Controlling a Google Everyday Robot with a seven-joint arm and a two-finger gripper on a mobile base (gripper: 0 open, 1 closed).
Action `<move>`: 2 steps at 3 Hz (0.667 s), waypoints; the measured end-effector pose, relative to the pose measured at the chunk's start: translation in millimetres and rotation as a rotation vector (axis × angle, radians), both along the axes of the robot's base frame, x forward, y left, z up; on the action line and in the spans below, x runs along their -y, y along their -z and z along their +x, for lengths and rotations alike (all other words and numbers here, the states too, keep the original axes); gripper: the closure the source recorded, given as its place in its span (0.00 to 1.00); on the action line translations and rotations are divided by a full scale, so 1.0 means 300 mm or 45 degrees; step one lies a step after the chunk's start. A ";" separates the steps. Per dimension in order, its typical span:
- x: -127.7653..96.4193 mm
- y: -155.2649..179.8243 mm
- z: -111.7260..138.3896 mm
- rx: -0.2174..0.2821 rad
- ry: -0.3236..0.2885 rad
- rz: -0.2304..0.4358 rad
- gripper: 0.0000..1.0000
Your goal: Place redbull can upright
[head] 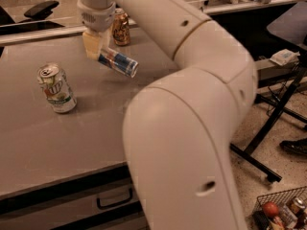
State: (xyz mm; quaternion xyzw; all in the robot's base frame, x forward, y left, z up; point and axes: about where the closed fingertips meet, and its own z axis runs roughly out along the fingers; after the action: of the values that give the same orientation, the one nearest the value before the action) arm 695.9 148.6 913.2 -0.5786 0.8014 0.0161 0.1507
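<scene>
The redbull can (119, 62) is slim, blue and silver with a red mark. It is held tilted, nearly on its side, a little above the grey table (57, 143), its silver end pointing right. My gripper (96, 48) hangs from the white arm at the upper left and is shut on the can's left end. The pale fingers (90, 44) cover that end of the can.
A white-and-green can (56, 88) stands upright at the left of the table. A golden-brown can (120, 28) stands at the far edge behind the gripper. My large white arm (192, 104) fills the middle right. A wire basket (280, 212) with items sits on the floor at the lower right.
</scene>
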 end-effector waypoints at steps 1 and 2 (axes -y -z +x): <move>0.056 -0.167 -0.051 0.038 -0.110 0.313 1.00; 0.108 -0.224 -0.091 0.008 -0.188 0.614 1.00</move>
State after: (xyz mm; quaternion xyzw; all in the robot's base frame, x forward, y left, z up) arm 668.5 116.1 980.5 -0.5829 0.7295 0.2159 0.2854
